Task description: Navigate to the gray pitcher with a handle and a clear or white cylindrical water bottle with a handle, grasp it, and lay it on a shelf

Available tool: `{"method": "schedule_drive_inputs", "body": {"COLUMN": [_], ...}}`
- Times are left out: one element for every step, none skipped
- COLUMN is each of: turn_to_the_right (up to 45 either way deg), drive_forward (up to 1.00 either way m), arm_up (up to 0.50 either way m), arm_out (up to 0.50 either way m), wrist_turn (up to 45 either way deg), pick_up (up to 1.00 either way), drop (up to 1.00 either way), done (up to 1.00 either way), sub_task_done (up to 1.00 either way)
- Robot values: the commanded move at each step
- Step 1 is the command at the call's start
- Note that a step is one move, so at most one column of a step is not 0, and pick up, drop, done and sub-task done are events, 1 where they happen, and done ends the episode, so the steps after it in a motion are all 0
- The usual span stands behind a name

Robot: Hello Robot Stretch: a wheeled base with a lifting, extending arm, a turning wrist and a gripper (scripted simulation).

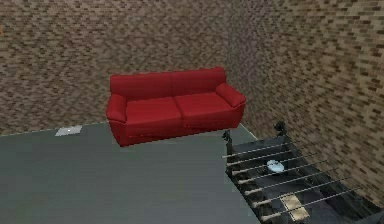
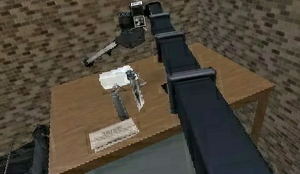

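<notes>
Brick walls back a brown wooden table (image 2: 214,84) bearing small upright gray-and-white containers (image 2: 123,87). They stand near and below the dark 2-finger gripper (image 2: 91,61), which holds nothing.

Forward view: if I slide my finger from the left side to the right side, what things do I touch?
Small pale flat thing on the floor → red sofa → dark wire rack.
</notes>
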Motion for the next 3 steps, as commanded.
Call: {"method": "schedule_drive_inputs", "body": {"turn_to_the_right": [0.0, 0.0, 0.0], "drive_forward": [0.0, 0.0, 0.0], "arm_up": [0.0, -0.28, 0.0], "arm_out": [0.0, 0.0, 0.0], "wrist_turn": [6.0, 0.0, 0.0], "pick_up": [0.0, 0.0, 1.0], "drop": [0.0, 0.0, 0.0], "done": [0.0, 0.0, 0.0], "sub_task_done": [0.0, 0.0, 0.0]}}
